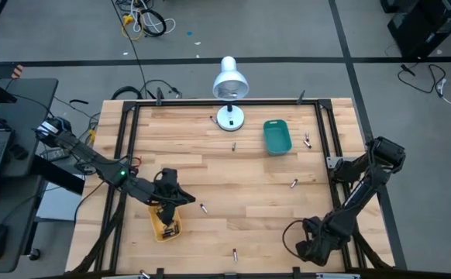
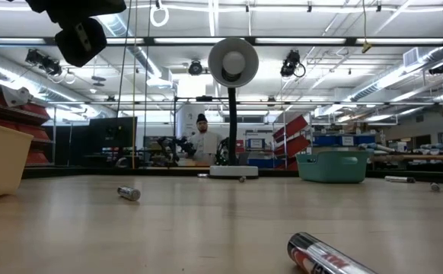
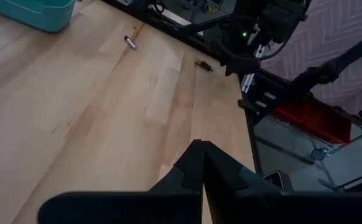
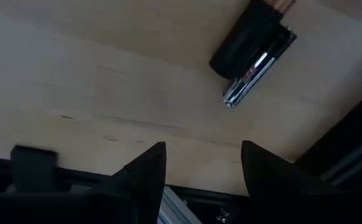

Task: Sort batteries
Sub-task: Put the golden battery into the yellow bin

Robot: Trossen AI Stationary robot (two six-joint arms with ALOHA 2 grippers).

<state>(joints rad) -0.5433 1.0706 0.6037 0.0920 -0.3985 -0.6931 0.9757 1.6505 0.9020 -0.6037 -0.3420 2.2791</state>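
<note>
High view: wooden counter (image 1: 210, 170) inspected from above. Yellow tray (image 1: 166, 223) found near the front-left corner, holding several batteries; exact count not readable. Left claw (image 1: 166, 203) positioned over bare wood just past that tray's right side, fingers pressed together and closed on nothing, as confirmed in the left wrist view (image 3: 203, 163). Teal tray (image 1: 277, 136) located toward the rear edge, right of centre; contents not discernible from above, and hidden behind its wall in the low view (image 2: 332, 166).

Loose batteries (image 1: 204, 208) scattered on the bare counter: one just right of the yellow tray, one near the front edge at centre (image 1: 235, 253), one right of centre (image 1: 294, 184), two beside the teal tray toward the right edge (image 1: 307, 140), one just left of the teal tray (image 1: 234, 145), one by the lamp base (image 1: 212, 119). White desk lamp (image 1: 230, 85) standing at the rear edge, centre.

Right claw (image 1: 307, 246) parked low at the front-right corner, fingers spread apart, gripping nothing. Right wrist view: open fingers (image 4: 145, 167) over the wood, two batteries (image 4: 257, 70) lying ahead of them, not touched.

Low view: yellow tray wall (image 2: 1, 156) at the left, one battery (image 2: 129, 193) lying on its side near it, another (image 2: 324, 257) close to the camera. Person (image 2: 202, 141) visible in the room beyond the rear edge.
</note>
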